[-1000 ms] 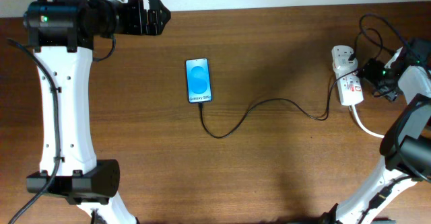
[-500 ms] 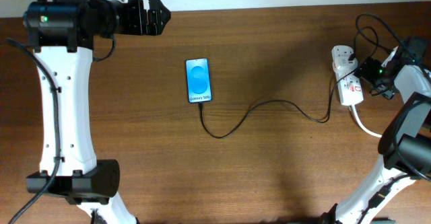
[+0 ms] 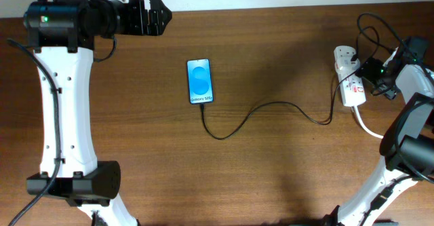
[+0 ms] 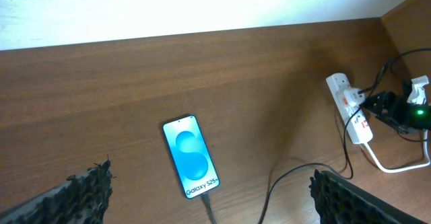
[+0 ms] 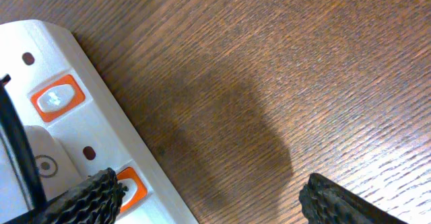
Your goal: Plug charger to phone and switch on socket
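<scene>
Socket (image 3: pixel 349 83) at frame right is light, liable to slide; press orange switch (image 5: pixel 57 97) straight down; left fingers (image 4: pixel 81 197), right fingers (image 5: pixel 87 197) wide apart, empty.

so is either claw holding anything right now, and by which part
Nothing is held. The left claw is open, away from the phone; the right claw is open at the socket.

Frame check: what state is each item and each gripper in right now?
phone: lying flat, screen lit.
charger: runs from phone to socket; looks plugged in at the phone's lower end.
socket: switch position unreadable.
left gripper: open, holding nothing.
right gripper: open, one finger by a socket switch.
</scene>
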Action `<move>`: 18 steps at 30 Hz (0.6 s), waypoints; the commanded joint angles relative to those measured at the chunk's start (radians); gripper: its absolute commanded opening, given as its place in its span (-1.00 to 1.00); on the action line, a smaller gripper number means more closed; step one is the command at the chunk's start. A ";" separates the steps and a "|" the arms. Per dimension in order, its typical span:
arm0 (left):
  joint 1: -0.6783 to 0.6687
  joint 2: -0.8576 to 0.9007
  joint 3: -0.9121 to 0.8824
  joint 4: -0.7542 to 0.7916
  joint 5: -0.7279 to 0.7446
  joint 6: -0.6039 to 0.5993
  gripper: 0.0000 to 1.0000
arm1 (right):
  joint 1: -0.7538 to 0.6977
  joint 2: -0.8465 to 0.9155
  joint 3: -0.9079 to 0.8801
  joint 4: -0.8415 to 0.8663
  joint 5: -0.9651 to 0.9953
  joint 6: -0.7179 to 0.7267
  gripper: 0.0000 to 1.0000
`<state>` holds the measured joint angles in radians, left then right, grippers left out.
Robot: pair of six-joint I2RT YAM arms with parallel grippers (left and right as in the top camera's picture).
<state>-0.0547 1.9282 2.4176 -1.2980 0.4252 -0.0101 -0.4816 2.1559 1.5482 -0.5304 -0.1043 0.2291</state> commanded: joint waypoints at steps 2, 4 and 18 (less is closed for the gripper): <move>0.003 -0.014 0.012 0.002 -0.007 0.007 0.99 | 0.045 0.011 -0.001 -0.030 -0.042 -0.012 0.79; 0.003 -0.014 0.012 0.002 -0.007 0.007 0.98 | 0.045 0.011 -0.001 -0.035 -0.042 -0.012 0.79; 0.003 -0.014 0.012 0.002 -0.007 0.007 0.99 | 0.045 0.011 -0.001 -0.068 -0.042 -0.015 0.79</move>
<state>-0.0547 1.9278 2.4176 -1.2976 0.4252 -0.0101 -0.4786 2.1551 1.5616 -0.5705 -0.1051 0.2325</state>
